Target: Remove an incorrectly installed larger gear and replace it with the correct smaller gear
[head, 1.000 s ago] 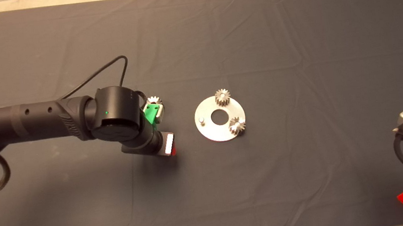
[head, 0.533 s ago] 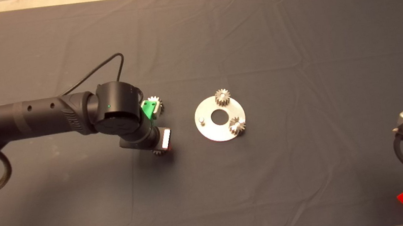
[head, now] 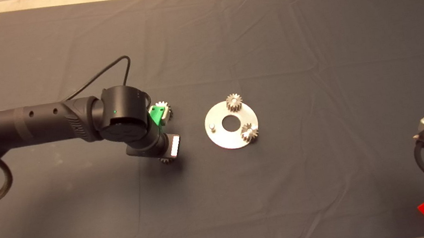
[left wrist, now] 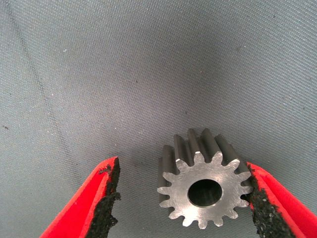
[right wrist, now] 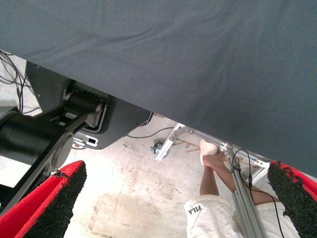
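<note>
The dark grey fabric mat (head: 268,46) carries a round silver metal plate (head: 222,138) with 2 small silver gears and 1 bare peg (head: 211,126). Left of it, the left gripper (left wrist: 183,196) is down on the mat, red fingers spread apart around a silver toothed gear (left wrist: 204,184), one pad touching its teeth. Another silver gear (head: 163,108) lies just beyond the wrist. The right gripper (right wrist: 173,198) waits at the near right, fingers apart.

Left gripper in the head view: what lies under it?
A gear lies flat on the mat between the open fingers of the left gripper. From above, the wrist covers all but its edge; which gear it is cannot be told.
</note>
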